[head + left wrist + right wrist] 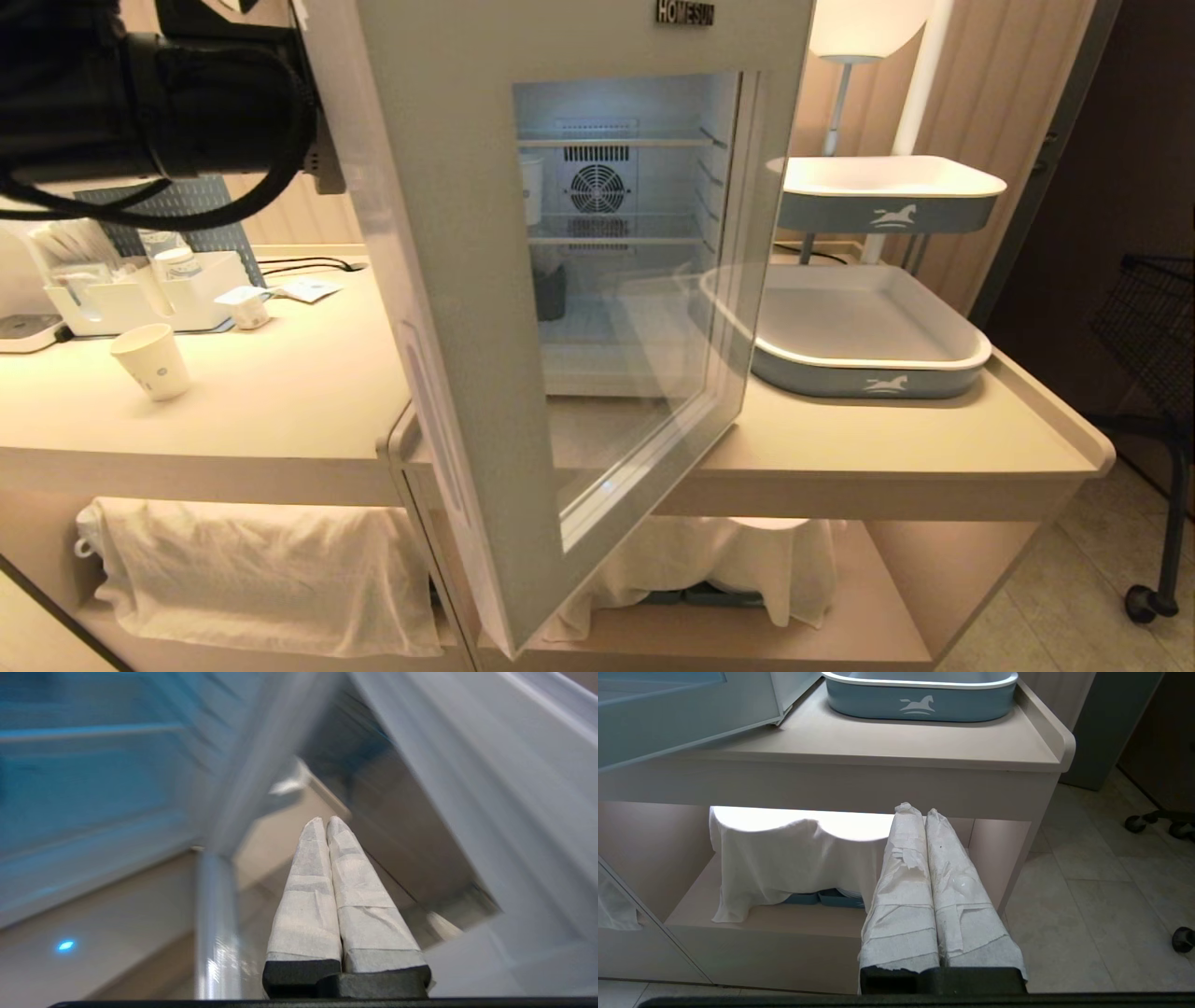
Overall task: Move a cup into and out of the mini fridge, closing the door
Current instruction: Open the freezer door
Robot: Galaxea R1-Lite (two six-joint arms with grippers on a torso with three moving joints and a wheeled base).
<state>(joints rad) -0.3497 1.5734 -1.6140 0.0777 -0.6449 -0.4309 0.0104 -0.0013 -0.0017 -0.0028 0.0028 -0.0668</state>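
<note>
The mini fridge point(597, 187) stands on the counter with its door point(448, 233) swung wide open toward me; the fan and wire shelves show through the door's glass. The cup point(149, 362), white paper with small blue marks, stands on the counter far left of the fridge. A white cup-like shape point(531, 189) sits on a shelf inside, half hidden by the door frame. My left arm point(140, 93) reaches in at the upper left, its hand hidden behind the door. The left gripper point(325, 820) is shut and empty, between the door point(490, 788) and the fridge interior point(93, 765). The right gripper point(917, 808) is shut and empty, low before the cabinet.
A blue-and-white tray point(873, 373) lies right of the fridge, another point(887, 210) on a stand above it. A white organizer point(140, 299) and a creamer tub point(245, 306) sit at back left. White cloths point(261, 569) hang on the lower shelf. A black wire cart point(1148, 317) stands at right.
</note>
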